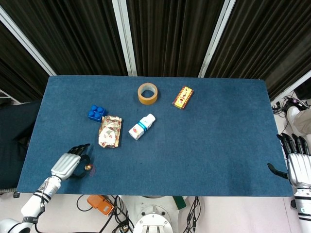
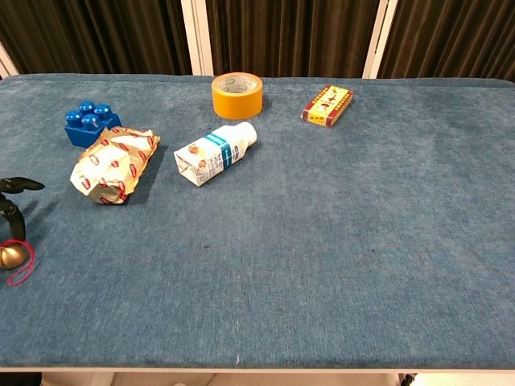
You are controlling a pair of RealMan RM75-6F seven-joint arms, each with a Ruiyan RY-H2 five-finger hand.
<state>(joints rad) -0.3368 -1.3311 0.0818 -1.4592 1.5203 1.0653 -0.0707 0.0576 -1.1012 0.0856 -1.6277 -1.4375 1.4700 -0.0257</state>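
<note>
Head view shows the blue table [image 1: 209, 145] carrying a tape roll [image 1: 147, 93], a crinkled snack bag [image 1: 110, 131], a milk carton [image 1: 141, 127] lying on its side, a flat red box [image 1: 182, 97] and a blue brick [image 1: 96, 112]. Off the table's right edge, the right hand [image 1: 295, 162] hangs spread, holding nothing. At the near left corner, the left hand [image 1: 70, 162] has its fingers curled about a small brass bell [image 2: 10, 256] with a red cord; whether it grips it cannot be told.

Robot test lab
A blue-clothed worktop [image 1: 218, 145] stands before black curtains [image 1: 170, 34]; loose cables [image 1: 116, 213] trail on the floor at the near edge.
</note>
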